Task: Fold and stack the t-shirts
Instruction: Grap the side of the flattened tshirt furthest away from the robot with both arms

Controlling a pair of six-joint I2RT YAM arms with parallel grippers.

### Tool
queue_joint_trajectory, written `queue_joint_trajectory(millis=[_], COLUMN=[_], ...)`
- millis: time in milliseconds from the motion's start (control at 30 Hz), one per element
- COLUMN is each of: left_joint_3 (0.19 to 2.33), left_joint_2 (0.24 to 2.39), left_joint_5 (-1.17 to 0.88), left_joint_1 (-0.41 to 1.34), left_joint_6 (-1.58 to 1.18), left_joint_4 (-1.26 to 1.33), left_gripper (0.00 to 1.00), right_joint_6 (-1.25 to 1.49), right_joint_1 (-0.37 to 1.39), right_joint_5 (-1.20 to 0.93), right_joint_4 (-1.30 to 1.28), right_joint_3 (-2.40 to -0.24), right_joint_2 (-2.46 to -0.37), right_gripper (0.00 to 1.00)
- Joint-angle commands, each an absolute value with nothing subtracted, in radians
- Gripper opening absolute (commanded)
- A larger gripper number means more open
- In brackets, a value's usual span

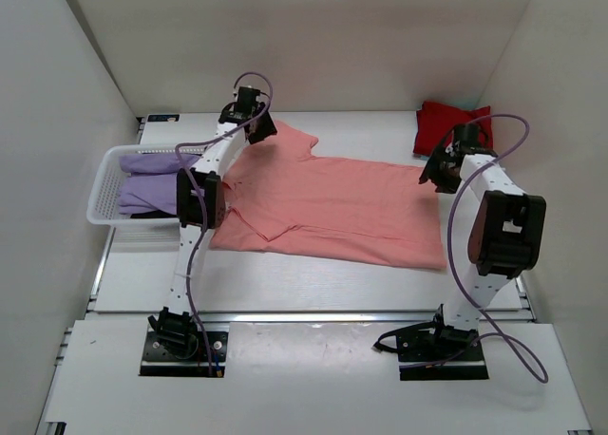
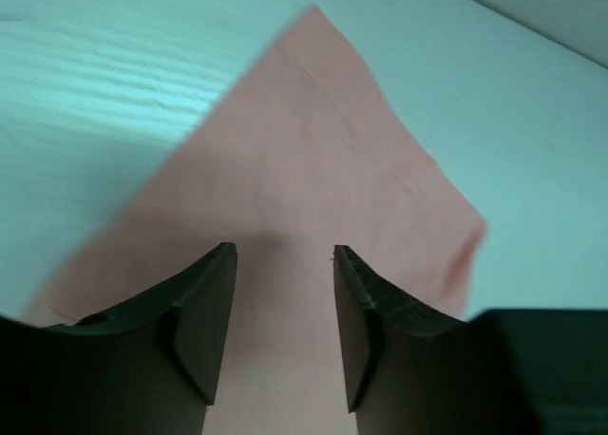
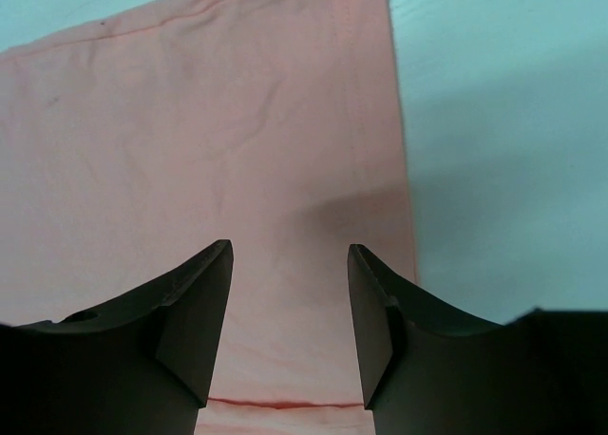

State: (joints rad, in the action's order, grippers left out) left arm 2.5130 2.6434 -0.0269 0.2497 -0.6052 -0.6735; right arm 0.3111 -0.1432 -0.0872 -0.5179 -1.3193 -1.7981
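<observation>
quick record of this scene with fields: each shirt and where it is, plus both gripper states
pink t-shirt: spread out across mid-table
red t-shirt: compact pile, far right corner
lavender t-shirts: inside the white basket, left side
left gripper: open, above the pink t-shirt's far sleeve, holding nothing
right gripper: open, above the pink t-shirt near its right-hand edge, holding nothing

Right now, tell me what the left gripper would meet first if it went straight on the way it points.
The left gripper would meet the salmon-pink t-shirt, its sleeve lying straight ahead on the table; how far off is unclear.
</observation>
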Motion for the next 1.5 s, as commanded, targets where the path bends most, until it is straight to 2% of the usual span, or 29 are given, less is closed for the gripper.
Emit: queue_joint_trajectory(millis=[0, 100, 267, 633, 833, 933, 967, 1000, 1033, 1067, 1267, 1400, 1433, 1467], left_joint_3=[2.482, 2.477, 2.552, 2.554, 2.553, 2.551, 2.548, 2.543, 2.542, 2.54, 2.556, 2.557, 2.559, 2.55], left_joint_2=[2.592, 2.608, 2.706, 2.766, 2.769, 2.773, 2.775, 2.773, 2.776, 2.775, 2.784, 2.772, 2.77, 2.767], left_joint_5=[0.182, 0.227, 0.151, 0.032, -0.038, -0.052, -0.063, -0.074, -0.084, -0.092, -0.166, -0.178, -0.182, -0.19], left_joint_1=[0.255, 0.224, 0.178, 0.204, 0.225, 0.232, 0.232, 0.232, 0.221, 0.215, 0.192, 0.184, 0.18, 0.178], left_joint_6=[-0.488, -0.506, -0.587, -0.591, -0.575, -0.571, -0.574, -0.577, -0.589, -0.603, -0.647, -0.641, -0.641, -0.643], left_joint_4=[-0.475, -0.437, -0.511, -0.577, -0.575, -0.604, -0.612, -0.621, -0.624, -0.632, -0.603, -0.606, -0.601, -0.595], left_gripper=[0.58, 0.64, 0.65, 0.64, 0.62, 0.56, 0.45, 0.18, 0.04, 0.0, 0.0, 0.0, 0.0, 0.0], right_joint_6=[0.305, 0.307, 0.307, 0.302, 0.337, 0.368, 0.382, 0.391, 0.402, 0.408, 0.434, 0.431, 0.431, 0.426], right_joint_1=[-0.132, -0.126, -0.138, -0.15, -0.173, -0.186, -0.184, -0.193, -0.192, -0.196, -0.198, -0.207, -0.203, -0.202], right_joint_5=[-0.1, -0.1, -0.091, -0.069, -0.002, -0.003, -0.005, -0.009, -0.014, -0.026, -0.049, -0.077, -0.084, -0.086], right_joint_4=[-0.499, -0.511, -0.552, -0.594, -0.658, -0.667, -0.663, -0.651, -0.64, -0.624, -0.635, -0.66, -0.672, -0.695], right_joint_3=[-1.385, -1.402, -1.454, -1.562, -1.637, -1.683, -1.692, -1.686, -1.692, -1.689, -1.778, -1.874, -1.908, -1.94], right_joint_2=[-1.821, -1.839, -1.896, -1.973, -2.061, -2.101, -2.106, -2.109, -2.117, -2.117, -2.204, -2.273, -2.305, -2.319], right_gripper=[0.49, 0.5, 0.5, 0.51, 0.56, 0.6, 0.74, 0.75, 0.77, 0.77, 0.77, 0.72, 0.65, 0.51])
